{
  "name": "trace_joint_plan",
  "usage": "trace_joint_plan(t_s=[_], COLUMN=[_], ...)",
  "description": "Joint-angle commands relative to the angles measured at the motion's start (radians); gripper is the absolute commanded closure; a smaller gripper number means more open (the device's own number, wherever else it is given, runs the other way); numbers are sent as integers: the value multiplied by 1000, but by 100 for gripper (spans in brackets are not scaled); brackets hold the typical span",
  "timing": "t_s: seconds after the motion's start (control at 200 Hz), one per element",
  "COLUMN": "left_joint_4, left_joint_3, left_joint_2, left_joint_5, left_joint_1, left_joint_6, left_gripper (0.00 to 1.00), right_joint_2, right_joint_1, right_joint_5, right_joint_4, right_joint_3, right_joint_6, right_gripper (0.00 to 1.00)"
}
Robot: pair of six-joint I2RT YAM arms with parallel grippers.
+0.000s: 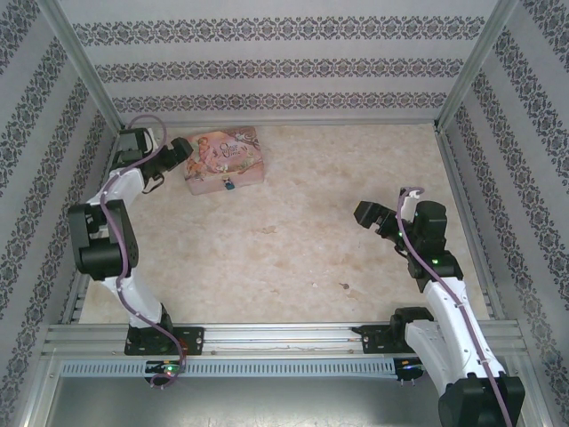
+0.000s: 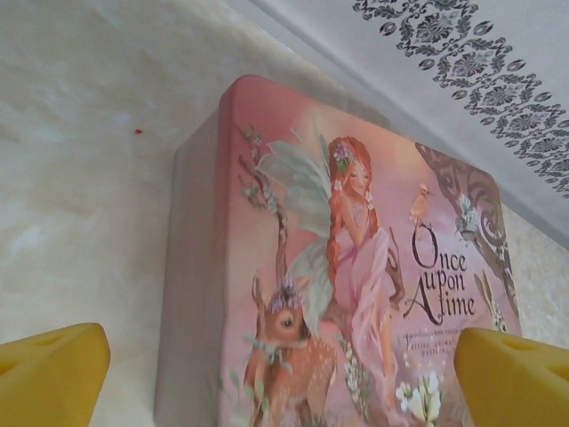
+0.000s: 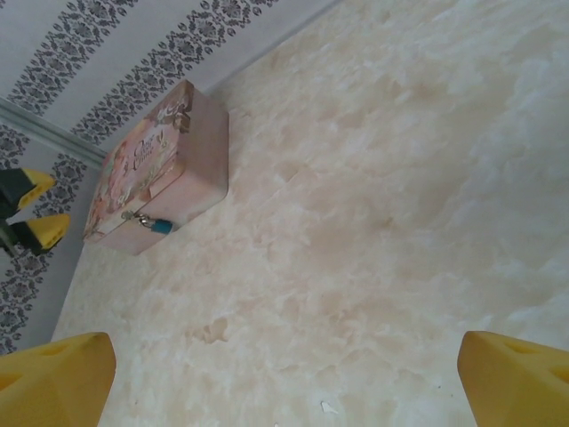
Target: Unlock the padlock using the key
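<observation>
So, counting it up: two arms, one pink tin (image 1: 222,158), one padlock (image 1: 228,186). The left gripper (image 1: 182,151) sits right at the tin's short end with its jaws spread wide and the fairy lid just ahead of its yellow fingertips (image 2: 53,374). I can't tell if it touches. The tiny teal padlock hangs on the tin's front wall, off to that gripper's side. The right gripper (image 1: 364,213) is wide open too, well apart from the tin, with the padlock far ahead of it. The tabletop (image 1: 311,249) is marbled beige with a few stains, and there's striped patterned wallpaper (image 1: 267,71) on three sides.
</observation>
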Motion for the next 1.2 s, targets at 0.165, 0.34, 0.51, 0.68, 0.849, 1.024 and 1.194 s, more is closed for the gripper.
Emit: trace_joint_plan(t_s=[0.165, 0.34, 0.51, 0.68, 0.849, 1.024, 1.194], left_joint_4=[-141, -216, -307, -374, -482, -535, -573], left_joint_3=[204, 278, 336, 355, 389, 393, 391], left_joint_2=[197, 267, 322, 345, 369, 380, 378], left_joint_5=[168, 183, 204, 184, 175, 202, 230], left_joint_1=[10, 7, -12, -40, -80, -133, -199], left_joint_6=[28, 71, 140, 215, 335, 442, 535], left_gripper=[0, 6, 14, 21, 27, 29, 29], right_joint_2=[51, 83, 102, 119, 114, 106, 106], right_joint_1=[13, 13, 13, 13, 15, 16, 15], right_joint_5=[-41, -53, -62, -78, -85, -94, -110], right_joint_4=[-11, -6, -3, -6, -8, -18, -17], right_joint_3=[28, 47, 51, 58, 53, 51, 54], right_joint_6=[-25, -42, -56, -68, -68, -72, -68], right_gripper=[2, 2, 1, 1, 2, 2, 2])
